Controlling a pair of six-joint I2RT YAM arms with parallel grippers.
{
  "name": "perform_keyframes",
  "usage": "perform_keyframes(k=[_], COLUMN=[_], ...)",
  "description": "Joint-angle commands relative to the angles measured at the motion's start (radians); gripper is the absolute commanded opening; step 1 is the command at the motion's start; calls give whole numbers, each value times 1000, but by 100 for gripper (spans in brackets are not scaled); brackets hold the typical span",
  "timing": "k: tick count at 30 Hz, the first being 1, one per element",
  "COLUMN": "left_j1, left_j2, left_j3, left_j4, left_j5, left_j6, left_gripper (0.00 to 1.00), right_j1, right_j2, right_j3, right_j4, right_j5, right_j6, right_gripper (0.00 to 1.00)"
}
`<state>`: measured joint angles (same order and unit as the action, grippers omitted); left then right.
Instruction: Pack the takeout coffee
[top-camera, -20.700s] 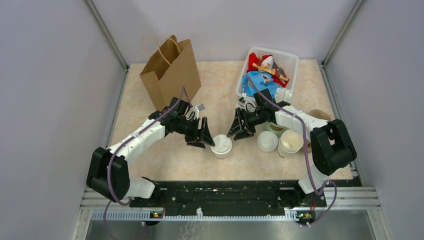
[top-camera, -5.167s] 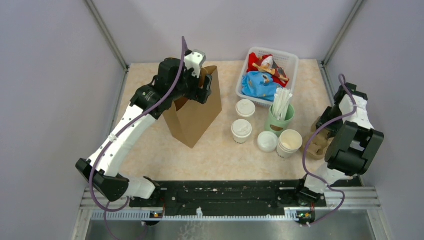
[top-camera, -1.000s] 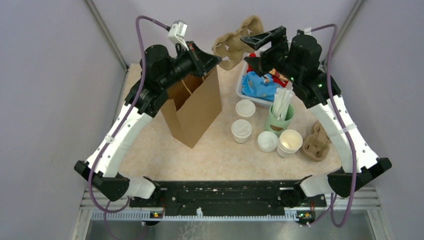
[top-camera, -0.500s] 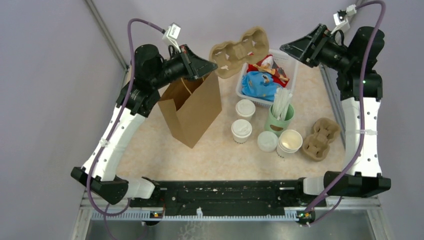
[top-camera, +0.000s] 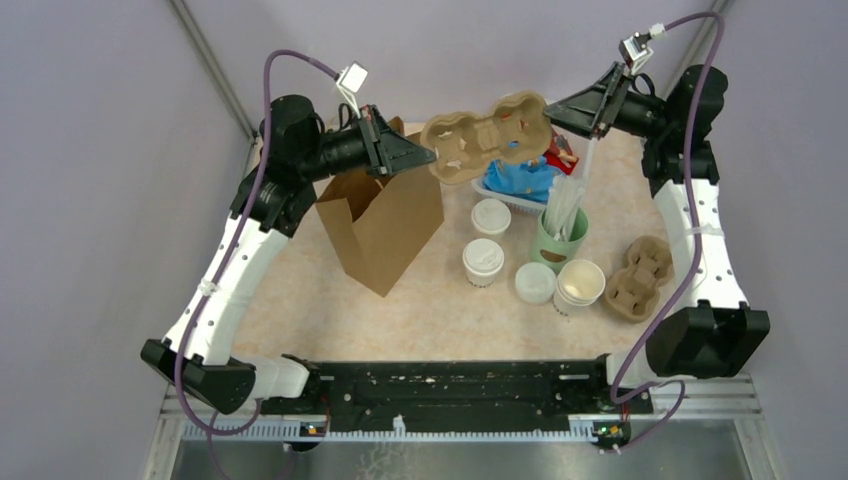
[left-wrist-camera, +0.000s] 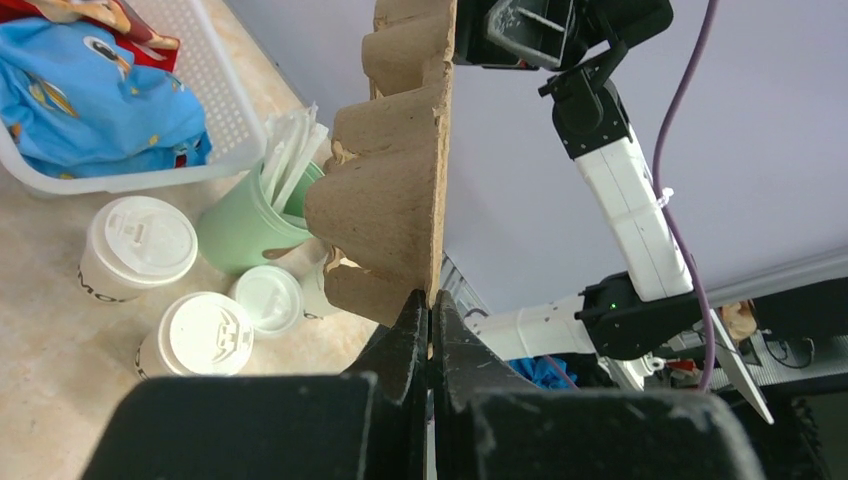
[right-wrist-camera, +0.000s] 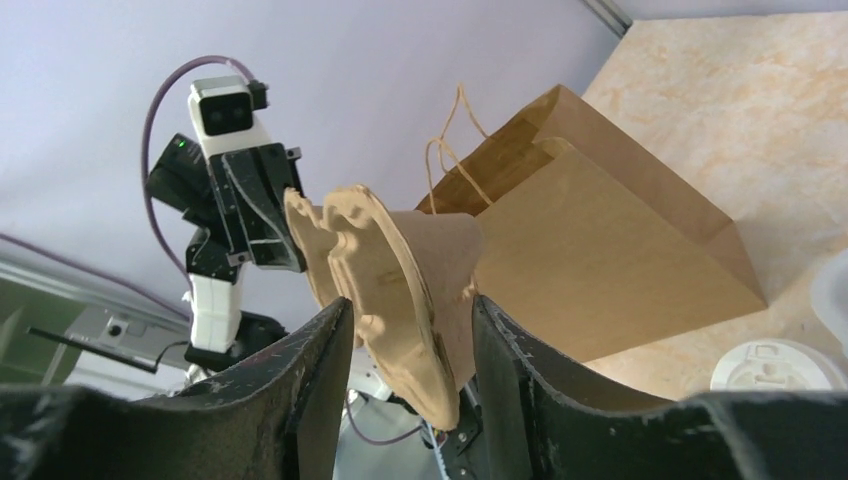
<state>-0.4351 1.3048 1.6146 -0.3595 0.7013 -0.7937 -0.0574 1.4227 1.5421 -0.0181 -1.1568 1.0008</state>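
1. Left gripper (top-camera: 430, 157): clenched on one end of the brown moulded-pulp cup carrier (top-camera: 487, 137), held aloft.
2. Right gripper (top-camera: 548, 104): jaws straddle its other end; grip cannot be told.
3. White lidded paper coffee cup (top-camera: 483, 262): on the table (top-camera: 300, 295), beside the brown paper bag (top-camera: 385, 225).

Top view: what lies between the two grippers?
The top view shows a cardboard cup carrier in the air: the left gripper pinches one end, the right gripper straddles the other.
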Motion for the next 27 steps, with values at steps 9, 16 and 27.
perform_keyframes(k=[9, 16, 27], left_j1=[34, 45, 46], left_j2=[-29, -42, -45], left_j3=[-20, -33, -53], left_j4=[65, 73, 90], left_j5=[75, 80, 93], left_j6=[-24, -30, -43], left_gripper=[0, 0, 0], right_j1=[-4, -4, 11], right_j2=[-34, -58, -60], right_j3=[-80, -159, -188], right_j4=[254, 388, 475], right_j5=[-69, -58, -49], right_j6=[146, 250, 314], right_gripper=[35, 35, 28])
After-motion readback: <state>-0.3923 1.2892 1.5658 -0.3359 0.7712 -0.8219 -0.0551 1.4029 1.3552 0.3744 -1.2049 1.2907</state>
